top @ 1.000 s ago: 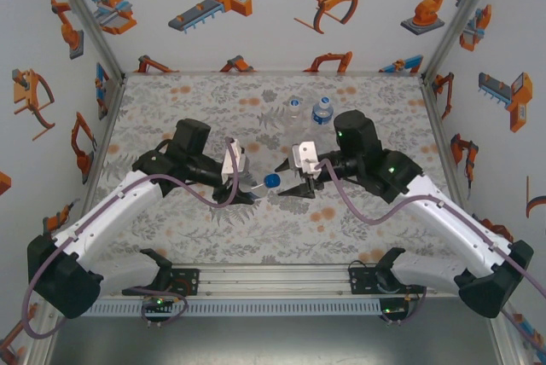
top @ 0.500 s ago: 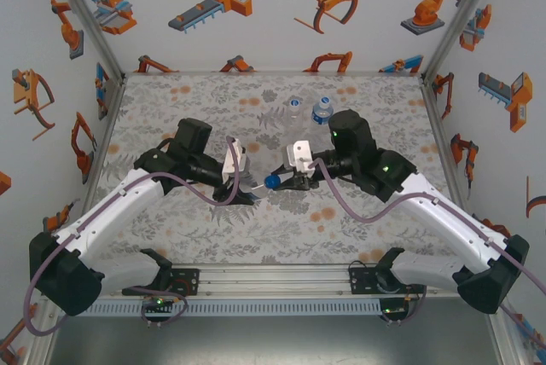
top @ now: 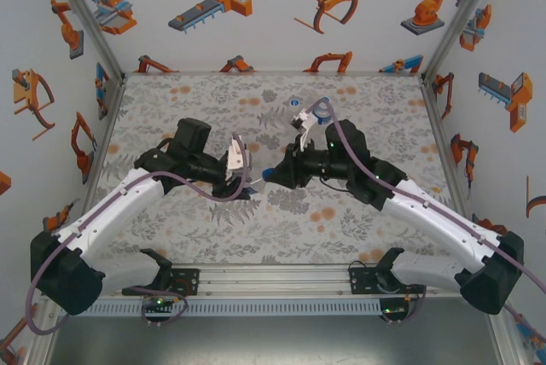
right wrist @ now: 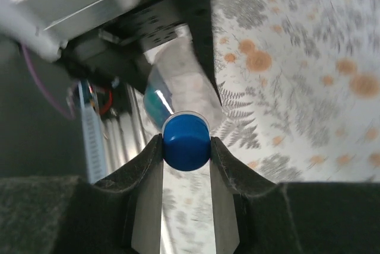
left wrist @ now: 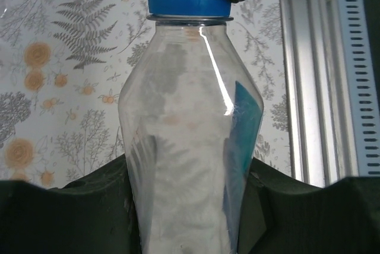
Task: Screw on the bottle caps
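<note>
We see the patterned surface point(top: 171, 237) under everything, with the held bottle point(left wrist: 190, 123) over its middle. Left arm point(top: 111, 211) comes in from the held bottle's left and right arm point(top: 426, 216) from its right, and they meet at it. The metal rail point(top: 273, 280) runs on the near side of the held bottle.

The held bottle is clear with a bit of blue label on its side. It is tilted, neck end higher and toward the right arm. Two other bottles point(top: 295, 103) stand on the surface beyond the held bottle, toward the far wall and close together. One of them is partly hidden behind the right wrist, and both have blue caps.

Left hand point(left wrist: 187, 206) is clamped on the held bottle's body, a finger on either side. Right hand point(right wrist: 186, 147) is clamped on the blue cap point(right wrist: 186, 141), a finger pressed to each side. The blue cap sits on the held bottle's neck, just above the collar ring. We can't tell how tight it is.
</note>
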Robot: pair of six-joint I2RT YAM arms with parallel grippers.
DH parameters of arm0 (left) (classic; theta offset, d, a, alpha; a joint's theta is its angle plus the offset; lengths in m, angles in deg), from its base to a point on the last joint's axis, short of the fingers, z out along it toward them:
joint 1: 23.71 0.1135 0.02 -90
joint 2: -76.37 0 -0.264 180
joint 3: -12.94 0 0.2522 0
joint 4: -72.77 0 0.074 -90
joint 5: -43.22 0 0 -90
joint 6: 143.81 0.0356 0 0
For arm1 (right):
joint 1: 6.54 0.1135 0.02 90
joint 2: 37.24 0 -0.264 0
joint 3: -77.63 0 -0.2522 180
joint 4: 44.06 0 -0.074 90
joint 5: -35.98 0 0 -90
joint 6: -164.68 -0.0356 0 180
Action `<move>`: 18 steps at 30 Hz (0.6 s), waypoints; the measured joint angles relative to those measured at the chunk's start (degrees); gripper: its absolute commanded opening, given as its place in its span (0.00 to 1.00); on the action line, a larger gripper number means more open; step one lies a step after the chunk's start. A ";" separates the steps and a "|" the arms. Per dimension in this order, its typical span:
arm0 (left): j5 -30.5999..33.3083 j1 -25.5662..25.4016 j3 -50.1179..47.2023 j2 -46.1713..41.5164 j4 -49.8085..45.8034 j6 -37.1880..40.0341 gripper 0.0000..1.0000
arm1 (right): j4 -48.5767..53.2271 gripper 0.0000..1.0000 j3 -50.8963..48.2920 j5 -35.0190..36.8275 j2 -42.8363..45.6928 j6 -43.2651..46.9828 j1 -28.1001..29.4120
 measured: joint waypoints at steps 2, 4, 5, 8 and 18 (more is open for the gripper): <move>1.99 0.02 -0.35 0.00 2.03 -1.22 0.04 | -0.79 0.00 -0.57 4.83 -0.33 -11.61 0.07; 3.52 0.09 -0.85 0.00 3.82 -2.27 0.17 | -1.20 0.00 -1.11 8.48 -0.72 -21.31 0.09; 4.44 0.13 -1.16 0.00 4.63 -2.80 0.28 | -1.16 0.00 -1.11 9.94 -1.20 -25.27 0.09; 6.40 0.28 -1.90 0.00 5.92 -3.52 0.67 | -0.26 0.00 -0.68 12.41 -2.58 -31.78 0.09; 8.52 -0.44 -2.10 -1.68 10.45 -4.94 0.97 | 17.11 0.00 11.30 15.65 -9.16 -24.22 -5.57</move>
